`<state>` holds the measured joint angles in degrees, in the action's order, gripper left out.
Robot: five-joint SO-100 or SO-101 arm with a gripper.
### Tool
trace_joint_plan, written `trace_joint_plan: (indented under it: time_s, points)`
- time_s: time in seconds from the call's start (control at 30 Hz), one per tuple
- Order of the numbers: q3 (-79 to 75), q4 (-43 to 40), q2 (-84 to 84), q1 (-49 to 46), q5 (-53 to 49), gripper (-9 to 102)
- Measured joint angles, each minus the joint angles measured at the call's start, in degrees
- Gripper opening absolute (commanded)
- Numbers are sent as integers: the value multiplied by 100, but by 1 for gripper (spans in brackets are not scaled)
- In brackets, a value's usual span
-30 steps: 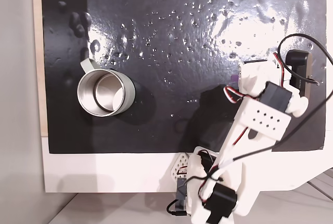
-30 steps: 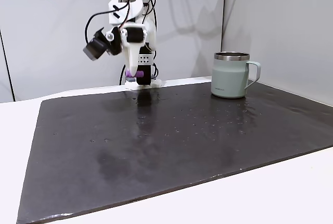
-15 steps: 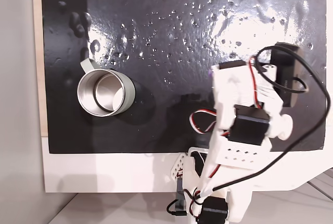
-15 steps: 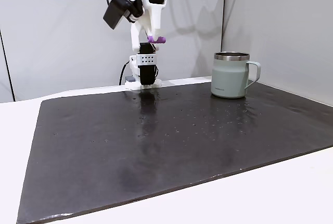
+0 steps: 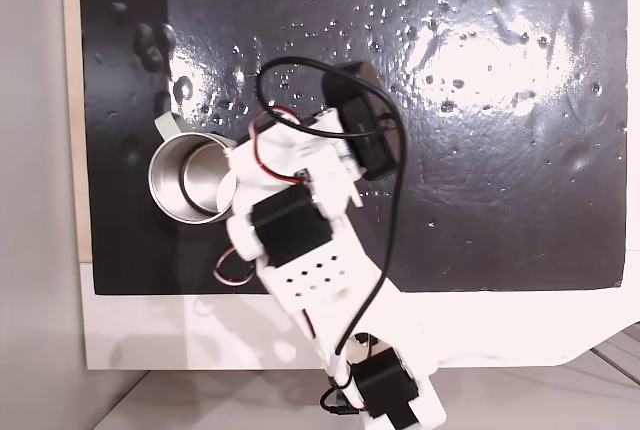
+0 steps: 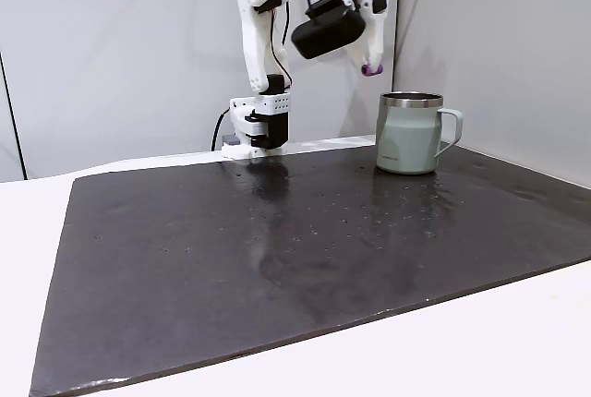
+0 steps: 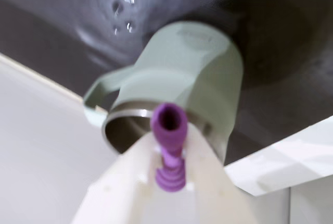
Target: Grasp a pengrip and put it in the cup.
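The gripper (image 6: pixel 371 66) is clamped on the purple pengrip (image 7: pixel 168 146). It hangs above the cup (image 6: pixel 407 133), at about 11 o'clock from it in a fixed view.

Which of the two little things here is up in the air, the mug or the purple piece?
The purple pengrip: the gripper holds it above the black mat, beside the cup's rim; the cup stands on the mat.

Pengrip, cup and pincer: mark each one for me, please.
pengrip (image 7: pixel 168 130): wrist view, on its purple body just below the open end.
cup (image 6: pixel 404 138): a fixed view, on the pale green side wall.
pincer (image 6: pixel 370 66): a fixed view, at the fingertips holding the pengrip.
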<state>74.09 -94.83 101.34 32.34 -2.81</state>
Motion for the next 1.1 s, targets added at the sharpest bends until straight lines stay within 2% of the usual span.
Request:
trace_joint_plan:
  time_s: [0.17, 0.37, 0.47, 0.57, 1.1]
  points:
    - [-817, -141, -668, 800, 0, 0]
    - [-905, -149, -1090, 1213, 0, 2]
    - [-905, -149, -1125, 1415, 0, 19]
    - [-905, -149, -1125, 1468, 0, 27]
    - [-817, -149, -1125, 1459, -9, 27]
